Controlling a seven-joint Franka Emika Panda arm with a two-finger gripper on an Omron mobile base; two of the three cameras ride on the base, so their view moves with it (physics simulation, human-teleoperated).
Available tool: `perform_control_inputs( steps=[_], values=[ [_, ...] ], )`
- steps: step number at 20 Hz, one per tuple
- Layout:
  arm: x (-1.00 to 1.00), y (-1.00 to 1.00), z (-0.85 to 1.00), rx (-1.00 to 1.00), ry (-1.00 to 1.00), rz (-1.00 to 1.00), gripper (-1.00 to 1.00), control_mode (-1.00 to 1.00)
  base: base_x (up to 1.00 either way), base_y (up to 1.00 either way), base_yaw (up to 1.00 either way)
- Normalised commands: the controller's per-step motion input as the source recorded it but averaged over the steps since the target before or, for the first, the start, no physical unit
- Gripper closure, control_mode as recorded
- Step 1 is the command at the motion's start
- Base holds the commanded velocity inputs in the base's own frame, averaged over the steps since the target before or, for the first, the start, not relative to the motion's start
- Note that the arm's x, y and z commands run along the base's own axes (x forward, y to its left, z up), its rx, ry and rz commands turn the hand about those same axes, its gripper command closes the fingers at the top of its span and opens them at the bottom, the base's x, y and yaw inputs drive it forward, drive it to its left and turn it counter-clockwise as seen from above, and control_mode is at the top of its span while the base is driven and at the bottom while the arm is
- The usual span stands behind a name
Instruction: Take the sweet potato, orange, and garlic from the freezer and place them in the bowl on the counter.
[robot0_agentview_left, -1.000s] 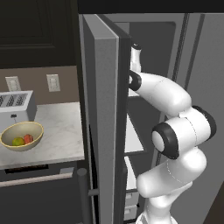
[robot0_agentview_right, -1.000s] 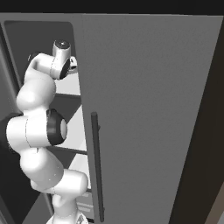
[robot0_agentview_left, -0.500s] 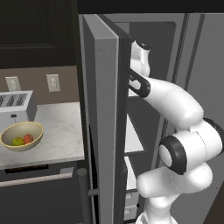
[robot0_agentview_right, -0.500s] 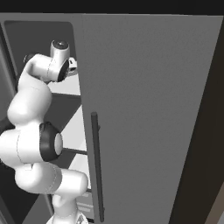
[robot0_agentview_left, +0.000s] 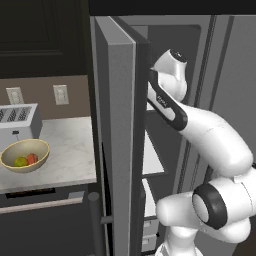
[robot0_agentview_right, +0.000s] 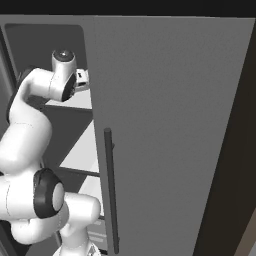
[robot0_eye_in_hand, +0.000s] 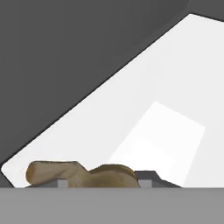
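Observation:
The pale bowl (robot0_agentview_left: 10, 152) rests on the marbled counter (robot0_agentview_left: 65, 150) and holds the yellow-olive orange (robot0_agentview_left: 21, 161) and the reddish garlic. The freezer (robot0_agentview_left: 165, 60) stands open, its long door (robot0_agentview_left: 117, 150) swung out toward me. My arm reaches onto an upper white shelf (robot0_eye_in_hand: 166, 100) inside. In the hand view a tan, lumpy sweet potato is held above that shelf in my gripper (robot0_eye_in_hand: 97, 181), whose dark fingertips (robot0_eye_in_hand: 154, 177) are closed on it from either side.
A silver toaster (robot0_agentview_left: 17, 122) stands behind the bowl, against the wall. The freezer door's edge is close to my forearm on the left. The fridge's right door (robot0_agentview_right: 170, 125) with its long handle (robot0_agentview_right: 110, 190) is closed beside the arm. Lower shelves and drawers (robot0_agentview_left: 150, 225) sit beneath.
My arm has been drawing back out of the freezer's upper shelf, the elbow sinking lower and back. The bowl and its contents have not moved.

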Motion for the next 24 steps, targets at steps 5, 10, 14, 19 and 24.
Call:
perform_control_inputs(
  steps=[5,10,14,19,24],
  values=[
    [-0.71,-0.36,0.17,0.0,0.0,-0.12,1.0,-1.0,0.0,0.0,0.0],
    [-0.62,-0.21,0.17,0.0,0.0,-0.15,1.0,-1.0,0.0,0.0,0.0],
    [-0.62,-0.12,0.1,0.0,0.0,-0.15,1.0,-1.0,0.0,0.0,0.0],
    [-0.67,-0.12,0.07,0.0,0.0,-0.14,1.0,-1.0,0.0,0.0,0.0],
    [-0.69,-0.15,0.09,0.0,0.0,-0.13,1.0,-1.0,0.0,0.0,0.0]
  ],
)
